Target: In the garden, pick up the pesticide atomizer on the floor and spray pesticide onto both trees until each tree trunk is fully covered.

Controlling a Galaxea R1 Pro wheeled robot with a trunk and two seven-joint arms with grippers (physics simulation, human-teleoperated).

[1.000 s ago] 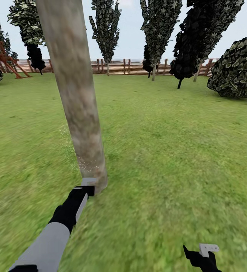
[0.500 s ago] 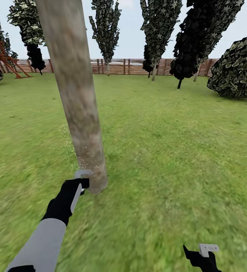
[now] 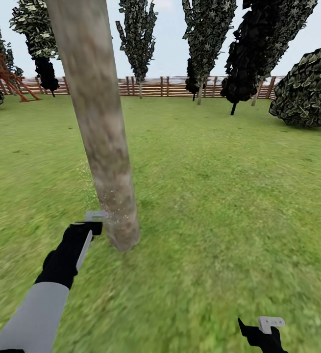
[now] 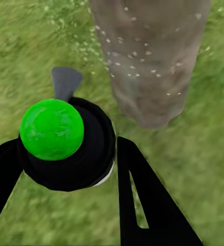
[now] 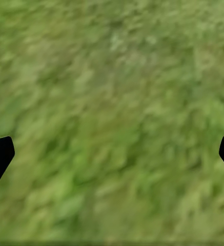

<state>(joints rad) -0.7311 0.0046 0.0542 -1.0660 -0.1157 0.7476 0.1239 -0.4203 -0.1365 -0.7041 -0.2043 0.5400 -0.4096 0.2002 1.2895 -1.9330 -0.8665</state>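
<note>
Spraying low is where this could slip up, I reckon. The pesticide atomizer [image 4: 65, 143], black body with a bright green cap, sits clamped between the two black fingers [image 4: 147, 205] of the left gripper [image 3: 92, 223], with its grey nozzle [image 4: 65, 82] aimed at the foot of the tree trunk [image 3: 99, 122]. The white specks of pesticide [image 3: 112, 213] cluster on the lowest stretch of bark and drift onto the grass [image 3: 229, 196] just left of it. Everything higher on that mottled trunk looks bare, so if the arm hangs around down here the mist keeps landing on the same patch, or on the lawn, and the trunk never gets fully covered. The nozzle is also very near the bark, touching or not I can't tell, so a sloppy sweep could bump it and twist the bottle in the grip.

Relative to the hand: the atomizer is in it, at the near left of the trunk base, trunk just to its right and a bit farther off.

The right gripper [image 3: 265, 328] hangs low at the near right, fingers spread wide over plain grass, holding nothing. Far back there's the wooden fence [image 3: 155, 87], dark leafy trees along it and a big round bush [image 3: 309, 88] at the far right.
</note>
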